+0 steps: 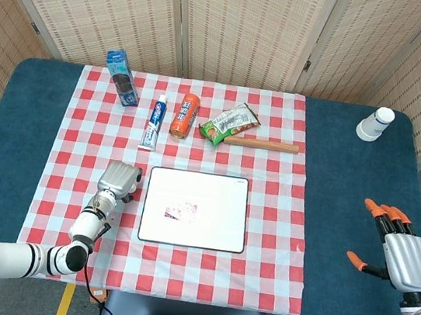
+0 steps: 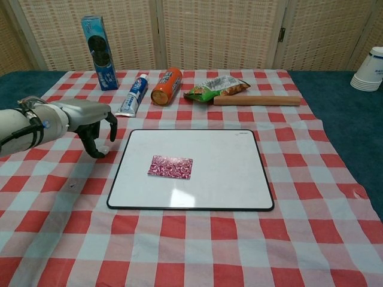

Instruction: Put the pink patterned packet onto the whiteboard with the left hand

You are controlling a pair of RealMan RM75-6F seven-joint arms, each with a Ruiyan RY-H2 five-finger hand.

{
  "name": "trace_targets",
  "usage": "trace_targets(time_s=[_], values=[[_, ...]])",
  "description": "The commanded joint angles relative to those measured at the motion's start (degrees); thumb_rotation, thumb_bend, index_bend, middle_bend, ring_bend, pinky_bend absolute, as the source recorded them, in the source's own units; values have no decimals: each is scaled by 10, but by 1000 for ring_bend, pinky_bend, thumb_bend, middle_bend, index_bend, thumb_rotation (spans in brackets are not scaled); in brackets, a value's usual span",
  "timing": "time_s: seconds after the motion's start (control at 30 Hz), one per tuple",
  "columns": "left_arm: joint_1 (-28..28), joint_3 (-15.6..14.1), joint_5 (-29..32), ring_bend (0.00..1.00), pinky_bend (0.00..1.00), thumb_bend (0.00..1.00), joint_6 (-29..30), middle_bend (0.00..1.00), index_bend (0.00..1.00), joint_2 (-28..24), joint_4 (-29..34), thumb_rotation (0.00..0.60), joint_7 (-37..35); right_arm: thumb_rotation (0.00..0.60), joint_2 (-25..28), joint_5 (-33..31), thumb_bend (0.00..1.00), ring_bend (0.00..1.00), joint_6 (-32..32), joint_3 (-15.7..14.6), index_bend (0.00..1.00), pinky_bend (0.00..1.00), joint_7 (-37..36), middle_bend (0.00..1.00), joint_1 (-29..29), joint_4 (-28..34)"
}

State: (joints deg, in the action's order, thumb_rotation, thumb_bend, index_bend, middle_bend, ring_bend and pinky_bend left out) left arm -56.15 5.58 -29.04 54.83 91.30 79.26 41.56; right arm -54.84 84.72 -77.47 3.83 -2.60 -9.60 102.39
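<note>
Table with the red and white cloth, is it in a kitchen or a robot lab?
Probably a robot test room: folding woven screens wall off the table, and mismatched props lie on it, like a toothpaste tube, a whiteboard and stacked paper cups.

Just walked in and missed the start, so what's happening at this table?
The pink patterned packet already lies flat on the whiteboard, left of its middle. The left hand is down at the checked cloth just off the board's left edge, fingers curled downward around a small white disc. The right hand sits open at the far right of the table, away from everything.
</note>
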Motion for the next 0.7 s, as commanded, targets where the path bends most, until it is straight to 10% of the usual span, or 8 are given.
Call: trace_targets(time_s=[0.03, 0.7], values=[[4, 0, -6, 1000, 1000, 254, 1, 1000, 430, 3, -5, 600, -3, 512, 0, -2, 154, 102, 1, 0, 19, 121, 1, 155, -1, 1], [12, 6, 0, 1000, 1000, 276, -8, 1000, 432, 13, -21, 600, 7, 511, 0, -2, 154, 102, 2, -1, 19, 121, 5, 155, -1, 2]])
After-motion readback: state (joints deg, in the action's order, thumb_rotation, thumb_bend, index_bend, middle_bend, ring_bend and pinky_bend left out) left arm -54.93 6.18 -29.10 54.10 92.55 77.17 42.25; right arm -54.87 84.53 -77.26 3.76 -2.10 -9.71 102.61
